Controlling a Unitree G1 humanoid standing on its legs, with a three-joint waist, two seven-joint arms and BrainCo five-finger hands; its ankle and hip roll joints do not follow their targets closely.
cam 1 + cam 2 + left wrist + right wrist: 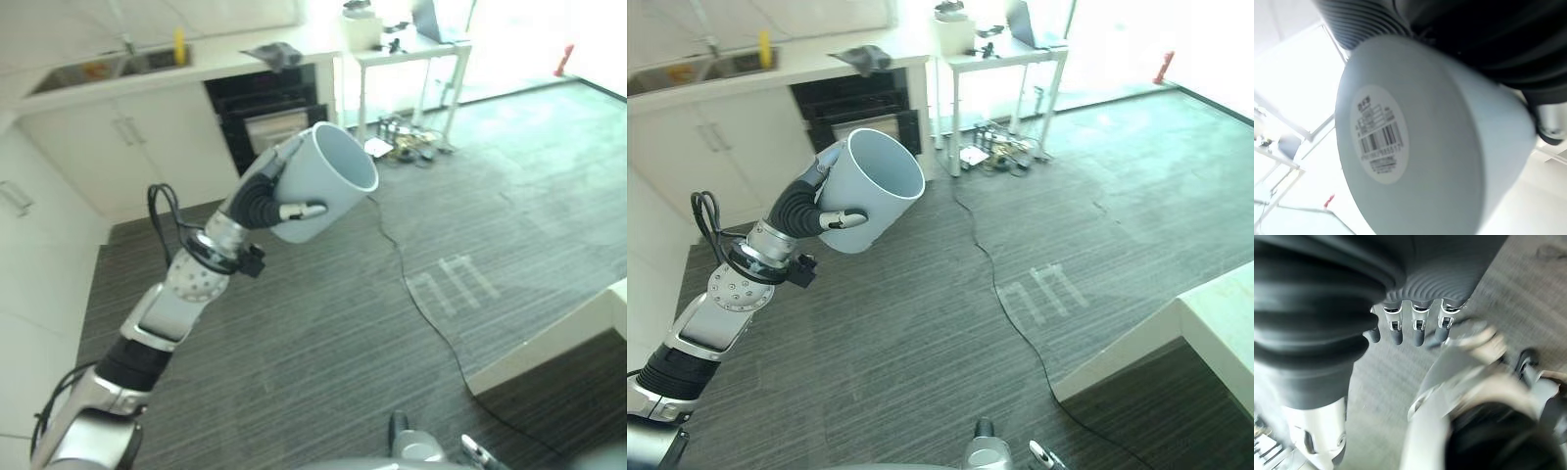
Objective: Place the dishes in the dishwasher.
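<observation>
Currently I see the left hand (266, 201) raised in front of the robot, fingers and thumb curled round a pale grey cup (328, 181). Cup is in the air, tilted, open mouth facing up and away toward the far side of the room, well above the dark striped carpet (323, 333). Thumb (844, 219) lies across the cup's side wall, and the rest of the hand wraps the back near the base. From the left wrist view I get the cup's flat bottom (1381, 137) with a round barcode sticker (1378, 133) on it.

Right hand (1410, 328) shows in its own wrist view: fingers hang straight down side by side, relaxed, holding nothing, carpet beyond them.

Background: white counter (225, 61) with a sink (108, 69) at the far left, a yellow bottle (179, 45) by the sink, a dark cloth (274, 54) on the counter edge. Below the cloth, a dark open appliance bay (269, 122) set into the white cabinets (147, 147). White side table (407, 59) stands right of it.
</observation>
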